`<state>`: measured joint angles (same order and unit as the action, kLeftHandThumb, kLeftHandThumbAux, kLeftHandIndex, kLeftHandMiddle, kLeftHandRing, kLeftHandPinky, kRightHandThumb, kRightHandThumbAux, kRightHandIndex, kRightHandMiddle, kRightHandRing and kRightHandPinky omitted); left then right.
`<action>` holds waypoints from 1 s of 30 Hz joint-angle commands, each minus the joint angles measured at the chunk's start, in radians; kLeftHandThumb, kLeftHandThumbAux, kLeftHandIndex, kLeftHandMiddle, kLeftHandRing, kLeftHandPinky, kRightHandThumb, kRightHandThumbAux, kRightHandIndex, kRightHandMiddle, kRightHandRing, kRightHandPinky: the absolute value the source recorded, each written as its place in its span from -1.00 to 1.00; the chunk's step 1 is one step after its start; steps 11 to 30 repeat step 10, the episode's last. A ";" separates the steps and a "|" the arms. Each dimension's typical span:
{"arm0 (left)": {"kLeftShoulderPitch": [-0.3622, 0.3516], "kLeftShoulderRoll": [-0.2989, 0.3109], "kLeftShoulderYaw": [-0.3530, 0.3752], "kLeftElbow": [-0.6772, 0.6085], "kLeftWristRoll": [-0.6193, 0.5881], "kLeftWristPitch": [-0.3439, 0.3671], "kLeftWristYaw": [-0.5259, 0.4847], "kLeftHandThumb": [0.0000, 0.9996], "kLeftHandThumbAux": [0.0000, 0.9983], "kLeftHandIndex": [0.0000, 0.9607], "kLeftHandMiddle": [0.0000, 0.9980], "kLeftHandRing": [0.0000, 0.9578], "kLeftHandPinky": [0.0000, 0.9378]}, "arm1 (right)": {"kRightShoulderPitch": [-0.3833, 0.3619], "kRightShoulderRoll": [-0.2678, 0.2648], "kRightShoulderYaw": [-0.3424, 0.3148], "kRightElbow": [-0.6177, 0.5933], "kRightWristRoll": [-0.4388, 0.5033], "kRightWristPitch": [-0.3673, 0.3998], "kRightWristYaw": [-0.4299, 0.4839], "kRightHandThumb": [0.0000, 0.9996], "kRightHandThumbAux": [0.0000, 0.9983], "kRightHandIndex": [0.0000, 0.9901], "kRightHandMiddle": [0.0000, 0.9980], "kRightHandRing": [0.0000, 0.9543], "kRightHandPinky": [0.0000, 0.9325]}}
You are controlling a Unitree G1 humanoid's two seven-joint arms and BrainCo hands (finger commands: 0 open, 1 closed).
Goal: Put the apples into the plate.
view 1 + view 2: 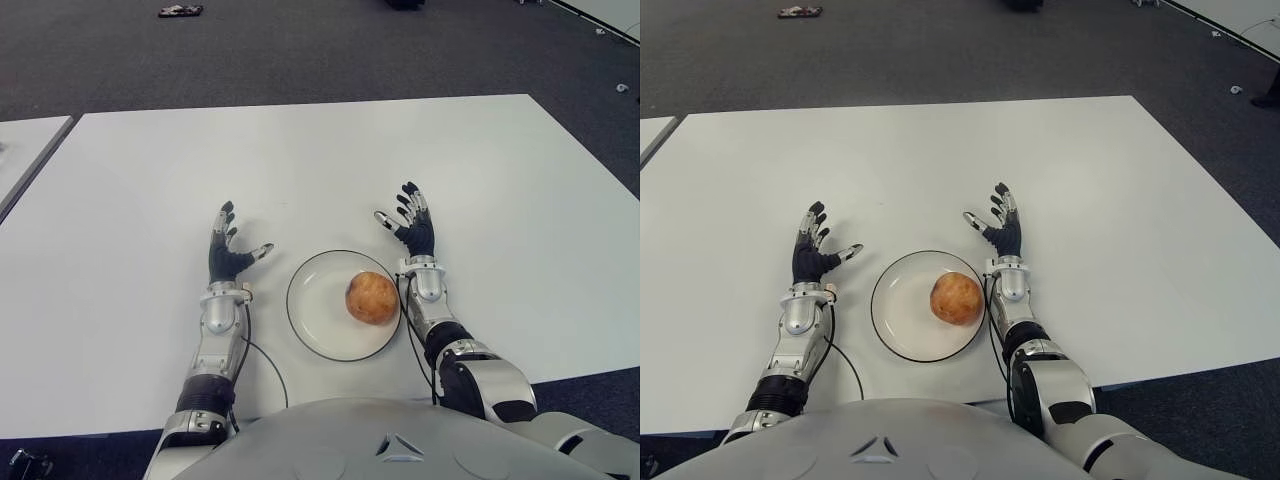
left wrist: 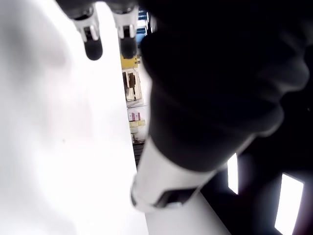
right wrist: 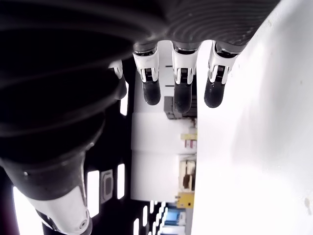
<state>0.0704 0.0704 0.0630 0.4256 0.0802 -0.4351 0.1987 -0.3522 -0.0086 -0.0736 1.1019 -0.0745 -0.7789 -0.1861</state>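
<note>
1. Apple (image 1: 371, 297) sits in the plate (image 1: 312, 320), toward its right side; no other apple in sight.
2. My right hand (image 1: 413, 228) just beyond the plate's right edge, fingers spread, empty; my left hand (image 1: 229, 252) left of it, likewise.
3. Risk, I judge: my right wrist close by the rim; a careless withdrawal could nudge the plate on the table (image 1: 300, 160).

We count one apple (image 1: 372, 297), at the plate's three o'clock side, and one white plate (image 1: 316, 312) on a white table (image 1: 300, 160). We count two robot hands: the left hand (image 1: 229, 254) and the right hand (image 1: 413, 228).
</note>
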 commanded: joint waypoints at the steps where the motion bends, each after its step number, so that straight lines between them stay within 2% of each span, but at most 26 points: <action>1: 0.011 0.009 -0.002 -0.009 0.009 -0.004 -0.018 -1.00 0.02 -1.00 -0.95 -0.95 -0.89 | 0.079 -0.022 -0.010 0.032 0.004 0.003 0.010 -0.69 0.57 -0.89 -0.76 -0.72 -0.68; 30: 0.011 0.010 -0.003 -0.004 0.008 -0.015 -0.019 -1.00 0.02 -1.00 -0.95 -0.95 -0.89 | 0.093 -0.032 -0.008 0.026 -0.006 -0.010 0.010 -0.65 0.56 -0.88 -0.73 -0.71 -0.67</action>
